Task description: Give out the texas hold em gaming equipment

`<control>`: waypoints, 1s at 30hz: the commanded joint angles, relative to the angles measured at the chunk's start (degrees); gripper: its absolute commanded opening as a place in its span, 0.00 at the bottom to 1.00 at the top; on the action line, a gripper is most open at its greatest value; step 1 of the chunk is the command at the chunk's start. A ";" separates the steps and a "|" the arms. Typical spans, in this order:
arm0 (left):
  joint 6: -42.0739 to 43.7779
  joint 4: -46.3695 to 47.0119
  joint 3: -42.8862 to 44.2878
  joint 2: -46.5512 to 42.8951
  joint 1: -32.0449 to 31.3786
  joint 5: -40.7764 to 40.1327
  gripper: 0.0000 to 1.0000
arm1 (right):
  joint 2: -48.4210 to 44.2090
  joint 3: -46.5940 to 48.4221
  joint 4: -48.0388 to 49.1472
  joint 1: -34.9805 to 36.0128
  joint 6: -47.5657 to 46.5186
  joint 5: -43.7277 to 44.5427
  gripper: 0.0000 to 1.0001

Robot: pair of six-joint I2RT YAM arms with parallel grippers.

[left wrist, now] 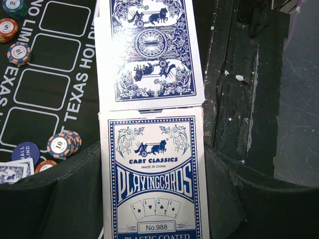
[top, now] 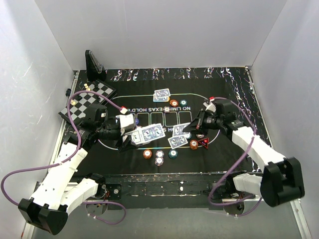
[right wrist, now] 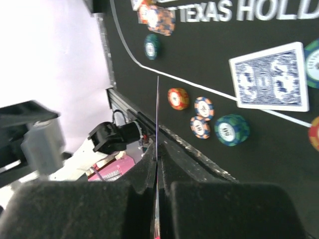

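- Left gripper (top: 130, 134), my own, is clamped on the card box (left wrist: 154, 169), flap open, over the mat (top: 224, 94).
- My right gripper (right wrist: 157, 167) pinches what seems one card (right wrist: 157, 114), seen edge-on.
- Chips (right wrist: 204, 107) lie on the mat below.

Enclosure is plain white panels: back wall (top: 159, 30), left wall (top: 30, 74), right wall (top: 289, 64), all matte. Table (top: 164, 181) is black, with a scuffed, paint-chipped near edge. A black printed mat (top: 229, 89) covers most of the top. Grey surface (top: 164, 224) below the near edge. Light is even and soft.
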 commanded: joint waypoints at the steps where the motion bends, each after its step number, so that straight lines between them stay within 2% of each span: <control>1: -0.11 -0.13 2.92 -0.85 -0.23 1.00 0.01 | 6.80 -1.52 3.82 -0.09 -4.77 -0.13 0.01; 6: -0.37 -0.13 3.27 -1.12 -0.32 0.74 0.01 | 14.37 0.67 4.28 0.44 -7.31 2.32 0.01; 13: -0.29 -0.22 3.27 -1.21 -0.23 0.56 0.01 | 21.14 3.49 -1.34 0.70 -10.74 6.98 0.03; 20: -0.02 -0.30 3.01 -1.21 -0.23 0.65 0.00 | 19.39 5.33 -9.42 0.88 -13.29 15.06 0.41; 23: -0.11 -0.30 3.18 -1.21 -0.23 0.56 0.00 | 17.81 7.26 -12.94 0.97 -13.91 17.36 0.61; 27: -0.02 -0.30 2.83 -1.56 -0.23 0.30 0.00 | 12.90 10.34 -15.93 1.05 -13.47 19.12 0.69; 30: -0.02 -0.22 2.57 -1.73 -0.23 0.03 0.00 | 7.98 12.10 -14.63 1.32 -11.72 14.22 0.77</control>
